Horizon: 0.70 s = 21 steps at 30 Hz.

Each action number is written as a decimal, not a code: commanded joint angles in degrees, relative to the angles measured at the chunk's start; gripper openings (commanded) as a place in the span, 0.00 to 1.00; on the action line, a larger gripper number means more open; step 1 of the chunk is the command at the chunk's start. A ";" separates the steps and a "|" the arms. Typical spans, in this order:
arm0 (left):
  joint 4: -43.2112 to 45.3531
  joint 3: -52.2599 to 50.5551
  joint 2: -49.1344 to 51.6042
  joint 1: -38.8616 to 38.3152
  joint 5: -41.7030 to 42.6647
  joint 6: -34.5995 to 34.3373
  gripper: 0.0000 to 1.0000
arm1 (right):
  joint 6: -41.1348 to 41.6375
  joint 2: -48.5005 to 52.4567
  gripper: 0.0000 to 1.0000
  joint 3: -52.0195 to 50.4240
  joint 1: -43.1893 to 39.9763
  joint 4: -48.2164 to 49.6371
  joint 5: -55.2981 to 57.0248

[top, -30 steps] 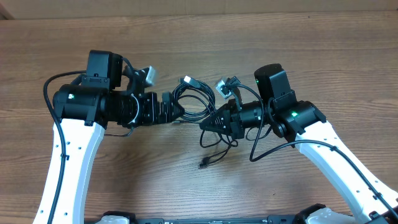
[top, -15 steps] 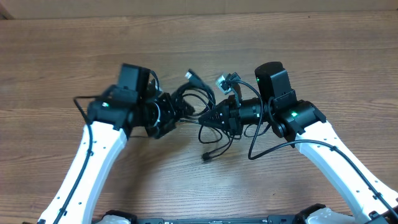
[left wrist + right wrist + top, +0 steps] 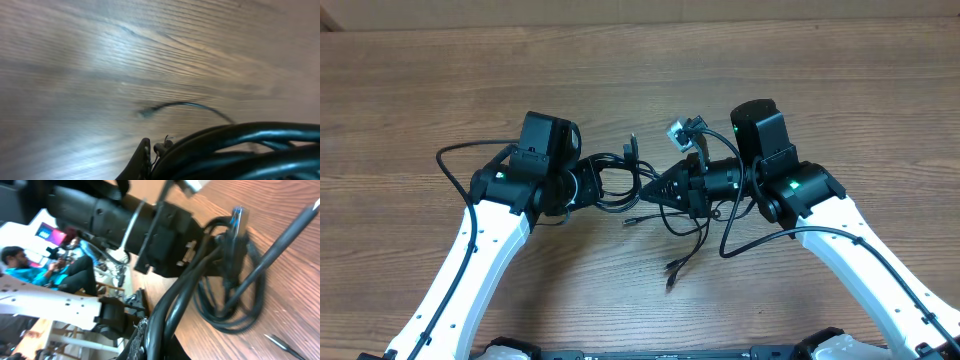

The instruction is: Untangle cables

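Gripping the cables [image 3: 620, 172] in both claws | left claw [image 3: 591, 187] clamped on the coil's left side | right claw [image 3: 657, 192] clamped on its right | bundle runs crosswise between them, tails trailing toward my base

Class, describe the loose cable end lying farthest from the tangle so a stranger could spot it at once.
On the wooden table, find the black cables bunched between the left gripper and the right gripper. One thin strand trails from the bunch toward the near edge. Its plug end lies on bare wood, farthest from the bunch, unlike the shorter end close above it.
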 commanded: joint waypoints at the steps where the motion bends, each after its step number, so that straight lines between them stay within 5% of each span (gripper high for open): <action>1: -2.93 -0.57 -0.44 0.96 -10.97 10.62 0.04 | -0.20 -2.82 0.04 2.01 -0.26 0.68 2.14; 8: -9.53 -0.57 -0.44 0.46 -13.18 21.57 0.04 | -0.92 -2.82 0.04 2.01 -0.26 4.74 11.63; 17: -12.96 -0.57 -0.44 -2.82 15.72 46.84 0.04 | -7.13 -2.71 0.04 1.99 -0.26 6.01 33.35; 21: -13.77 -0.57 -0.44 -2.80 19.67 49.86 0.05 | -7.13 -2.69 0.04 1.90 -0.26 3.10 37.11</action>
